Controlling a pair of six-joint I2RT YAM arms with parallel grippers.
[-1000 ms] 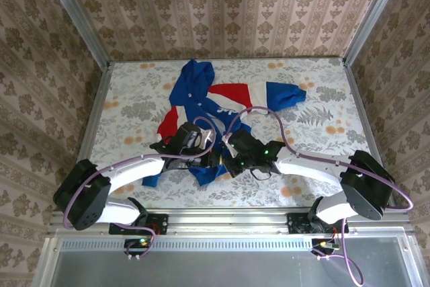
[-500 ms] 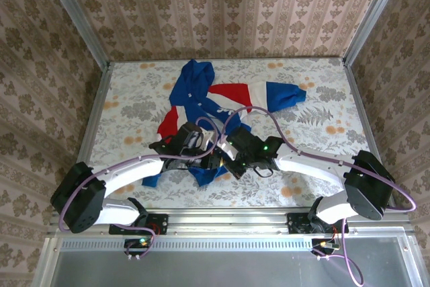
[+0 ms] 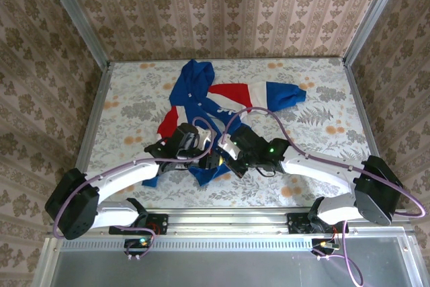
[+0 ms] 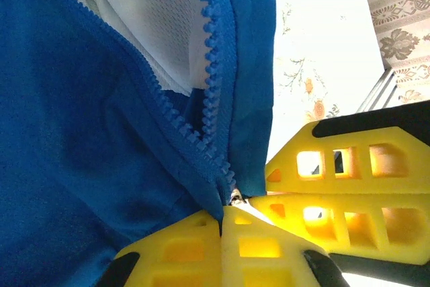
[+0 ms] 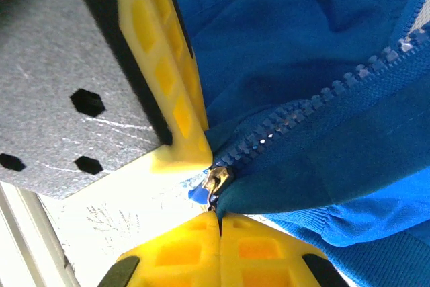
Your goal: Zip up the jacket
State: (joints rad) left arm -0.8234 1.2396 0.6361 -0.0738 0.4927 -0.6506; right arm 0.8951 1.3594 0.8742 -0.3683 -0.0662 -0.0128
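The blue jacket [image 3: 195,92], with its red-and-white band, lies crumpled mid-table, its front open and white mesh lining [image 4: 148,25] showing between the zipper teeth [image 4: 213,45]. Both grippers meet at its near hem. My left gripper [image 3: 212,160] [image 4: 222,223] is shut on the blue fabric at the bottom of the zipper. My right gripper [image 3: 226,162] [image 5: 220,225] is shut on the zipper's bottom end, with the metal slider [image 5: 216,181] just above its tips. The two sets of yellow fingers nearly touch: the right gripper's fingers [image 4: 336,186] show in the left wrist view and a left finger [image 5: 168,72] in the right wrist view.
The floral table top [image 3: 322,126] is bounded by metal rails [image 3: 94,112] at the sides and patterned walls behind. One striped sleeve [image 3: 275,95] stretches to the right. Purple cables [image 3: 262,111] arch over the jacket above both wrists.
Both arms' elbows have swung outward and lower. The grippers stay together at the hem, having risen slightly with the fabric.
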